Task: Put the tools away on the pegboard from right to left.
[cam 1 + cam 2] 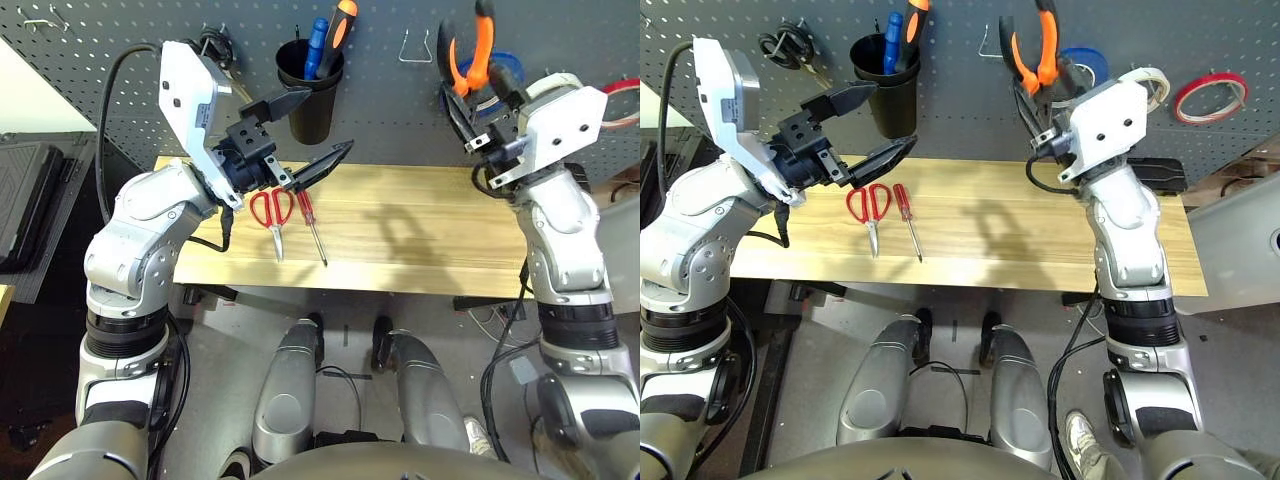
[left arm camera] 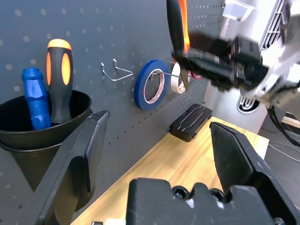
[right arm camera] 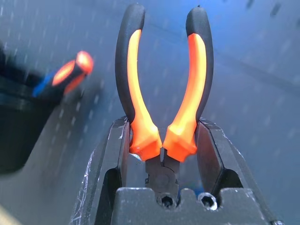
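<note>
My right gripper (image 1: pixel 1035 105) is shut on the orange-and-black pliers (image 3: pixel 161 93), gripping them near the joint. The handles point up, close in front of the dark grey pegboard (image 1: pixel 380 110) and just right of a bare metal hook (image 1: pixel 415 50). The red-handled scissors (image 1: pixel 272 212) and the slim red-handled screwdriver (image 1: pixel 310 222) lie side by side on the wooden table (image 1: pixel 420 230), left of middle. My left gripper (image 1: pixel 325 122) hovers open and empty high above the table, in front of the black cup. The white tape roll (image 1: pixel 1152 82) hangs on the board, partly hidden behind my right wrist.
A black cup (image 1: pixel 312 95) on the board holds a blue-handled and an orange-and-black-handled screwdriver. A blue tape roll (image 2: pixel 151 86) and a red one (image 1: pixel 1210 97) hang at the right. Black-handled scissors (image 1: pixel 790 45) hang at the upper left. A black case (image 2: pixel 190 122) sits at the table's back right.
</note>
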